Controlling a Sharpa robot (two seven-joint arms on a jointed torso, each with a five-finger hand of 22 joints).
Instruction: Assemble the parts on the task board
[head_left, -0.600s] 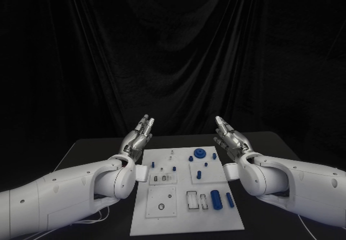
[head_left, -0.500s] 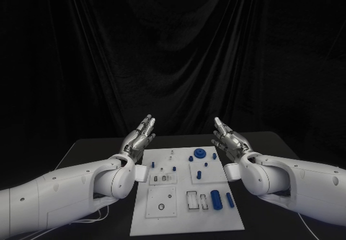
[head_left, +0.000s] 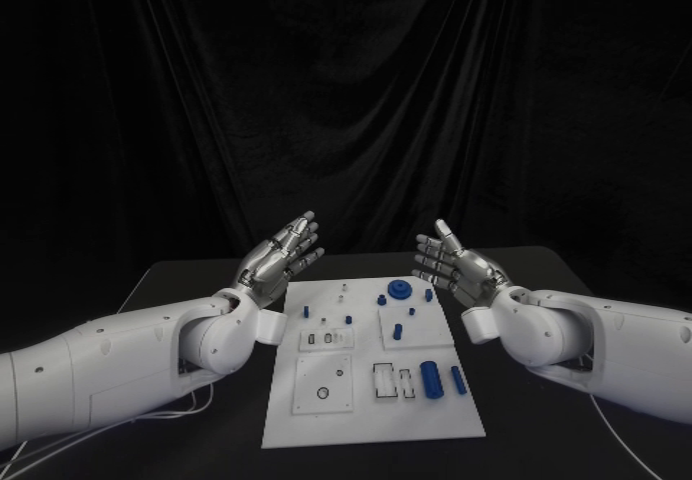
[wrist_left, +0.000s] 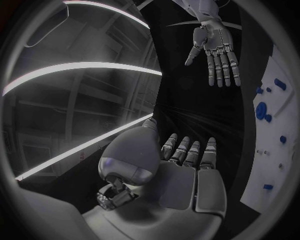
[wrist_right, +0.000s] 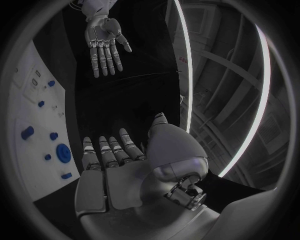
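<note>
From the head view, the flat white rectangular task board (head_left: 372, 420) lies in the middle of the matt black table (head_left: 173, 285), and small blue plastic parts (head_left: 431, 382) lie and stand on its face, among them a round blue gear-shaped wheel (head_left: 398, 290) near the board's far edge. The silver many-fingered left hand (head_left: 283, 255) is raised above the table just off the board's far left corner, fingers apart, holding nothing. The silver many-fingered right hand (head_left: 456, 265) is raised off the board's far right corner, also spread and empty, its palm turned toward the left hand. In the left wrist view, the left hand (wrist_left: 181, 170) is flat and unloaded, the right hand (wrist_left: 215, 50) hangs splayed across from it, and the board (wrist_left: 275, 145) runs beside both. In the right wrist view, the right hand (wrist_right: 122, 170) lies open-palmed beside the board (wrist_right: 31, 125), with the left hand (wrist_right: 105, 37) spread opposite.
</note>
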